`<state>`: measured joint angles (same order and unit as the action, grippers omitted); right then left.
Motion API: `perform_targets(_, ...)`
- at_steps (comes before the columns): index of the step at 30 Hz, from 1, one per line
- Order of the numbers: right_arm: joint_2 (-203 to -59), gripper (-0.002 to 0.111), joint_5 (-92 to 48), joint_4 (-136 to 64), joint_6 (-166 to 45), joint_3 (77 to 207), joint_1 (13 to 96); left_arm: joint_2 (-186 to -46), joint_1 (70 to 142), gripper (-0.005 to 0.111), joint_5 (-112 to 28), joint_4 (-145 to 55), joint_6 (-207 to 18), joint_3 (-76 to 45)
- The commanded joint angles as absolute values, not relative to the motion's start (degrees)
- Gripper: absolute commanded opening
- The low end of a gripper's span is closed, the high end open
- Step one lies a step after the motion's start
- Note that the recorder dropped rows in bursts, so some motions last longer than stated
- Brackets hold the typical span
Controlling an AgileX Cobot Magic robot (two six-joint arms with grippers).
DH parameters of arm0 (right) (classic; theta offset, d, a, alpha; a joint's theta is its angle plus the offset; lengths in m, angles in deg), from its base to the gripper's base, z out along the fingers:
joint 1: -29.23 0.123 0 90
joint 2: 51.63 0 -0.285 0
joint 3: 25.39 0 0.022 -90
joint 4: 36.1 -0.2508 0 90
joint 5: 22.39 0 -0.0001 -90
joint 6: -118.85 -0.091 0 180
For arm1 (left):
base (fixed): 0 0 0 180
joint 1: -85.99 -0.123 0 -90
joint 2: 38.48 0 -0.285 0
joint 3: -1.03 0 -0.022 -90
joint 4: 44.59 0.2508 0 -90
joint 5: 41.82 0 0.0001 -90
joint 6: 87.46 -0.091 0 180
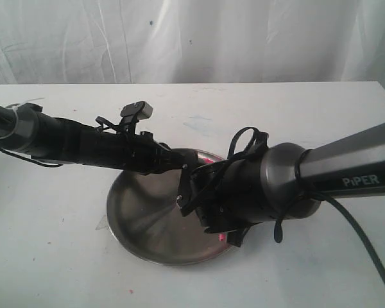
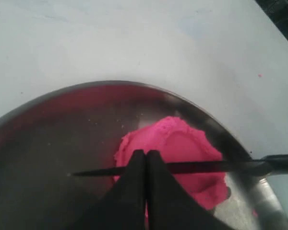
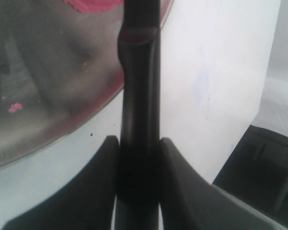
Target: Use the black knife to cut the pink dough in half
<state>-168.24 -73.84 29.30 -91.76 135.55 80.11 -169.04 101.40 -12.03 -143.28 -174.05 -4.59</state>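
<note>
Currently both arms lean in over the steel plate (image 1: 131, 212).
Right gripper (image 3: 139, 143) clamps the knife (image 2: 192, 167) handle, blade lying across the pink dough (image 2: 175, 153) on the plate; left gripper (image 2: 145, 160) fingers are pressed together, holding nothing, above the blade.

1 pink dough (image 2: 182, 148), 1 black knife (image 2: 201, 167), 1 plate (image 1: 135, 218), 2 grippers.

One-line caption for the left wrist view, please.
Closed left gripper hovers by the pink dough in the metal plate; black knife lies across it.
</note>
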Motion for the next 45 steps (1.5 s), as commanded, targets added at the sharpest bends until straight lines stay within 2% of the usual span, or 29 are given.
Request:
perform_targets(1,-168.17,0.0,-75.0,30.35,-91.56,135.59,80.11,-169.83,101.57,0.0,-12.88,-144.54,-174.67,-4.75)
perform_targets(17,-169.47,0.0,-73.45,27.75,-89.86,135.59,80.11,-164.62,100.05,0.0,-13.65,-143.04,-173.77,-2.75)
perform_targets(45,-169.24,0.0,-76.53,28.36,-86.83,135.59,80.11,-171.06,102.2,0.0,-12.89,-144.54,-176.91,-0.85)
